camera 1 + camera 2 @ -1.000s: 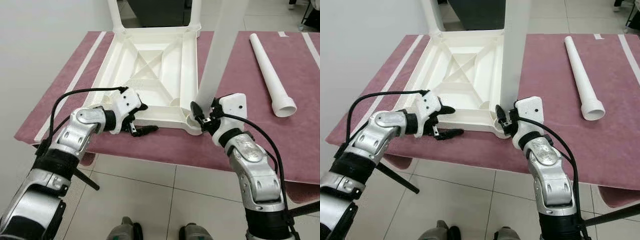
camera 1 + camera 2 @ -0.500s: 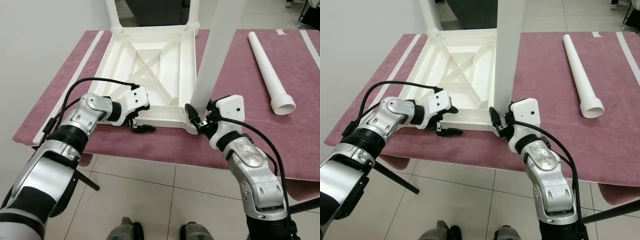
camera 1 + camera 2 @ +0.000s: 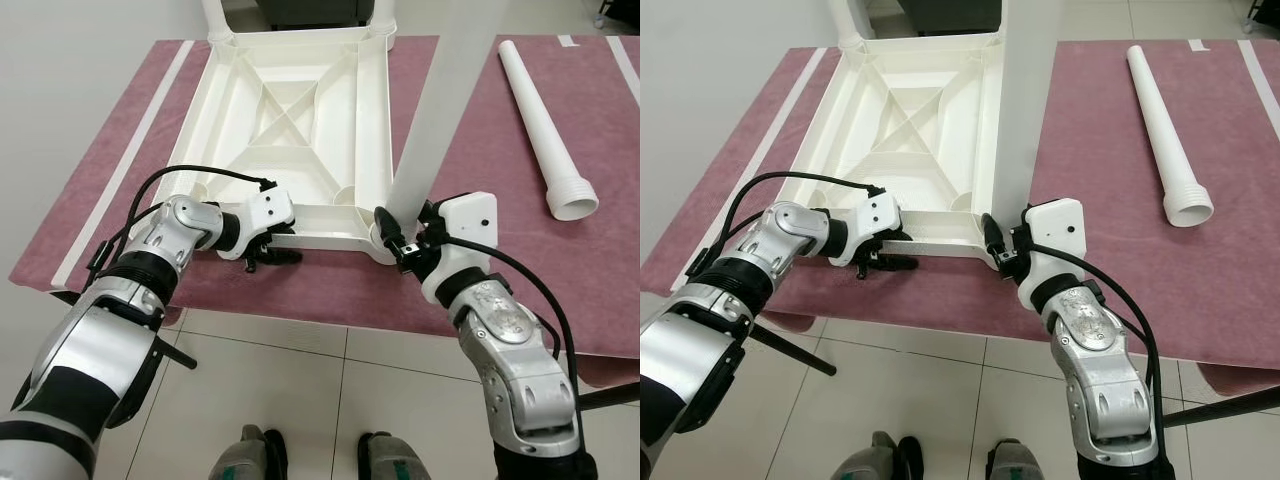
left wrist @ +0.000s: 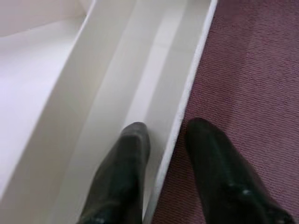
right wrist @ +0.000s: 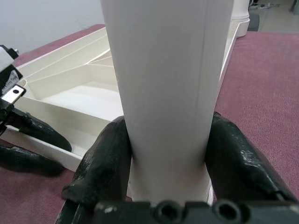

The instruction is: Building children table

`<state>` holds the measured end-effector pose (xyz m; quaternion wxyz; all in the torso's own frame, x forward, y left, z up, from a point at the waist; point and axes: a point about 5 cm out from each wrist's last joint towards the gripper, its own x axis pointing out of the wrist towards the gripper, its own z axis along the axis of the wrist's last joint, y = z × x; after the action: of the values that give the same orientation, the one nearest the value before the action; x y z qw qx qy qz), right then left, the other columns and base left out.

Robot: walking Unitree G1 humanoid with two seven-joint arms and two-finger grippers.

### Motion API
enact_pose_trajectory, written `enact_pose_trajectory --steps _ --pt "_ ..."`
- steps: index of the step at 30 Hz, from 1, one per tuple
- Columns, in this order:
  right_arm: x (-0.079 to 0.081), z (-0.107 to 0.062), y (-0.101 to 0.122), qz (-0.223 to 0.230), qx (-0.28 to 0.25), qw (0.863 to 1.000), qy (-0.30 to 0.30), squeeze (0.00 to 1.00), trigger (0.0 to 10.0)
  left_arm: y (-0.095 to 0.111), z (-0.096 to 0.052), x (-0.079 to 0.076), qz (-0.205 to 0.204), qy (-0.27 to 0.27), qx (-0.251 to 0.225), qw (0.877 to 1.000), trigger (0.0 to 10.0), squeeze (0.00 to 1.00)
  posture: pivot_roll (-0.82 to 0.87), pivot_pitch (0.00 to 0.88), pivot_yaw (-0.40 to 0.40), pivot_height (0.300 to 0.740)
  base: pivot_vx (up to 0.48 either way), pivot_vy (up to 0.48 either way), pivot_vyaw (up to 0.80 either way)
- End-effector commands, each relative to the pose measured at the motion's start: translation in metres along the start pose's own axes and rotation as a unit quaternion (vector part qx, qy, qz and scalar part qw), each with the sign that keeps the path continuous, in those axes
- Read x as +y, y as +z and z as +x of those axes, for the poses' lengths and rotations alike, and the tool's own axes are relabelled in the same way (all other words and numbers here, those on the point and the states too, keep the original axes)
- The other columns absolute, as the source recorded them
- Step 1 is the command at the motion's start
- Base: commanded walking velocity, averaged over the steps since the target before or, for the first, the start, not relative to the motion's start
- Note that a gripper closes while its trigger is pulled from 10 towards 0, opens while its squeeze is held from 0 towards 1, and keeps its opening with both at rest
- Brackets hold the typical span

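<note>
Silver links of the left arm bend at the elbow and reach inward over the near edge of the worktop [image 3: 120, 190], which is covered in a maroon cloth. The left gripper [image 3: 272, 244] straddles the near rim of the upturned white tabletop [image 3: 290, 110]; the left wrist view shows one black finger [image 4: 122, 172] inside the rim wall and the other on the cloth outside, the jaws slightly parted around the wall and not visibly pressing it. The tabletop lies underside up on the cloth, ribs showing. At its near right corner a white table leg [image 3: 1025, 100] stands upright in the corner socket. The right arm rises from below with its forearm angled inward, and the right gripper [image 5: 167, 161] has its jaws clamped on the leg's base just above the socket. Farther right, a loose white leg [image 3: 545, 130] lies flat on the cloth, well apart. No writing can be read anywhere.
</note>
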<state>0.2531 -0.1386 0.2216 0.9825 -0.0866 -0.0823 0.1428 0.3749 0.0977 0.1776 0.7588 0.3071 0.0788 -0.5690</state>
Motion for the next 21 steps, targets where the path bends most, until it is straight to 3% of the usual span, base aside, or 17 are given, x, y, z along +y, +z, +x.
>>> enact_pose_trajectory --steps 1,10,14,15,21 --pt "0.004 -0.003 0.004 0.009 -0.009 1.000 0.008 0.00 10.0 -0.009 0.002 -0.002 -0.015 0.020 0.012 1.000 0.0 0.00 -0.16 0.240 0.155 0.740 0.000 0.000 0.00" --pt "0.005 0.001 0.004 0.007 -0.010 1.000 0.007 0.00 10.0 0.001 0.004 -0.003 -0.017 -0.001 -0.033 0.999 0.0 0.00 -0.15 0.213 0.157 0.740 0.000 0.000 0.00" --pt "0.003 0.003 0.007 -0.009 -0.019 1.000 -0.004 0.00 10.0 0.014 0.013 -0.003 -0.034 0.010 -0.070 0.997 0.0 0.00 -0.15 0.201 0.159 0.740 0.000 0.000 0.00" --pt "0.002 0.005 0.009 -0.016 -0.025 1.000 -0.011 0.00 10.0 0.019 0.016 -0.003 -0.042 0.011 -0.080 0.996 10.0 0.00 -0.15 0.195 0.160 0.740 0.000 0.000 0.00" --pt "-0.004 0.012 0.014 -0.033 -0.040 0.998 -0.027 0.00 10.0 0.036 0.026 -0.005 -0.056 0.003 -0.104 0.993 10.0 0.00 -0.14 0.185 0.158 0.740 0.000 0.000 0.00"
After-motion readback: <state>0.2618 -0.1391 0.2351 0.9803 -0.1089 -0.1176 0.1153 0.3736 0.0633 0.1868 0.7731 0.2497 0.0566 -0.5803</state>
